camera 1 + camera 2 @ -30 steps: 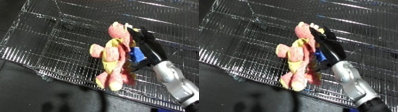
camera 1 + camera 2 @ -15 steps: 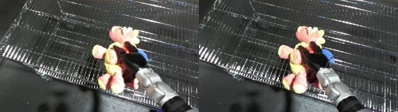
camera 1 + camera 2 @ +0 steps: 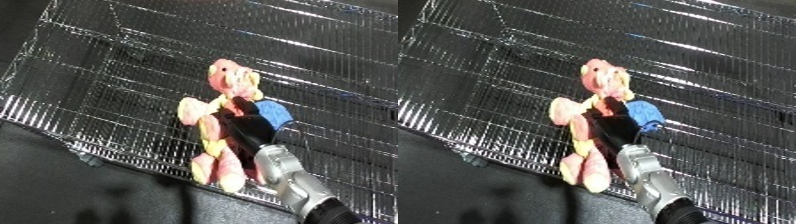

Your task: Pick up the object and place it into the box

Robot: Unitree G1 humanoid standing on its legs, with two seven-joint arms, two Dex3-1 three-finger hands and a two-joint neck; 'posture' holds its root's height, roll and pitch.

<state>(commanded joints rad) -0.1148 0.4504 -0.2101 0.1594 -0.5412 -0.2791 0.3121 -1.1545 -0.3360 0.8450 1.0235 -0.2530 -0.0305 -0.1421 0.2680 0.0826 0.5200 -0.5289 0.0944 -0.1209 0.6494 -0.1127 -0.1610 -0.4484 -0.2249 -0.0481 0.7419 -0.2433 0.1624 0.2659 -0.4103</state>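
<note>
One hand is in view: the right hand (image 3: pixel 246 125), reaching up from the lower right on its silver forearm (image 3: pixel 284 175). Its black fingers are curled round the body of the soft toy (image 3: pixel 222 125), a pink and yellow plush figure with a blue patch at its side. The toy is seen against the wire bin (image 3: pixel 107 75), its head above the mesh floor and its feet near the front rim (image 3: pixel 115 152). Whether the toy touches the mesh cannot be told. Holding it by the middle keeps the limp limbs balanced on either side of the hand. The task appears near its start: the toy is still inside the outline of the bin, and lifting it and carrying it to the box remain. The left hand is not in view.
</note>
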